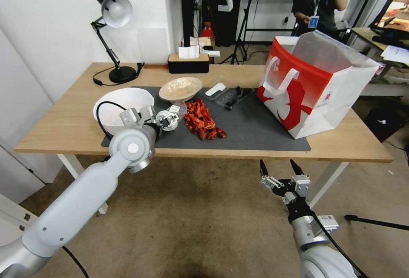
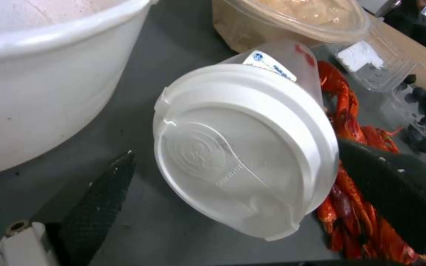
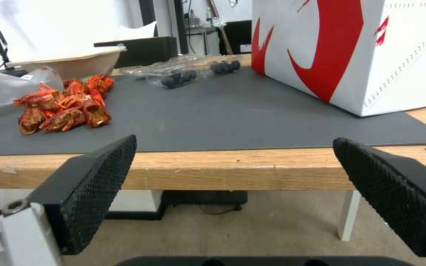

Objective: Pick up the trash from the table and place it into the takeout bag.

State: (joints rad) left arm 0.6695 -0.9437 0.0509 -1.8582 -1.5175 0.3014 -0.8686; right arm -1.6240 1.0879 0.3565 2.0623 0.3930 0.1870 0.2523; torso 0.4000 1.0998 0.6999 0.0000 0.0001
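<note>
From where I stand, the left end effector (image 1: 167, 119) is down on the dark grey mat (image 1: 255, 129), its black fingers (image 2: 102, 199) spread wide to either side of a white-lidded clear cup (image 2: 245, 147) that lies on its side; the fingers straddle it but have not closed, so nothing is gripped yet. That cup sits between a big white bowl (image 1: 123, 103) and a heap of red shells (image 1: 202, 120), with one finger resting right against the shells. Behind them stands a beige shallow bowl (image 1: 180, 88), and farther along the mat lies a flattened clear plastic tray (image 1: 232, 96) with a few dark lumps in it, plus a small white piece (image 1: 215, 89) beside it. The takeout bag (image 1: 313, 90) stands upright and open at the right end of the surface (image 1: 64, 129), red front toward the litter, well apart from the cup. I cannot see into it, so whether anything has gone in I cannot say. The right end effector (image 1: 279, 169) hangs below the near edge of the surface, fingers apart and holding nothing, aimed at the mat and bag. By my reckoning the job is at an early stage: cup, shells, bowls and tray all remain on the surface, and the cup is the piece being addressed. A desk lamp (image 1: 111, 27) and tissue box (image 1: 188, 62) sit at the back.
</note>
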